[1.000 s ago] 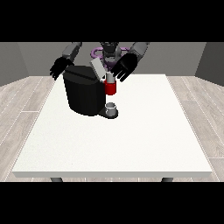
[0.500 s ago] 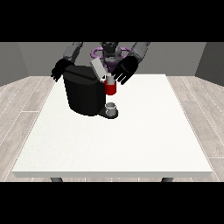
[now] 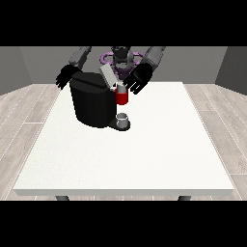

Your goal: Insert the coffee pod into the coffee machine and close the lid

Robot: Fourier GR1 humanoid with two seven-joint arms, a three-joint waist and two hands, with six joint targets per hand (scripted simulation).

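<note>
While both hands (image 3: pixel 136 78) (image 3: pixel 65 77) hover with fingers spread, the coffee machine (image 3: pixel 94 100) stands near the table's (image 3: pixel 144 159) far edge.

Black coffee machine (image 3: pixel 91 103) with red front, white table (image 3: pixel 144 154).

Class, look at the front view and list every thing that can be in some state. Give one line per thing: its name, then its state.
Coffee machine: upright on the table.
Lid: raised, not closed.
Small cup: upright on the machine's tray.
Robot hand at the view's right: open, fingers spread, beside the red part.
Robot hand at the view's left: open, behind the machine.
</note>
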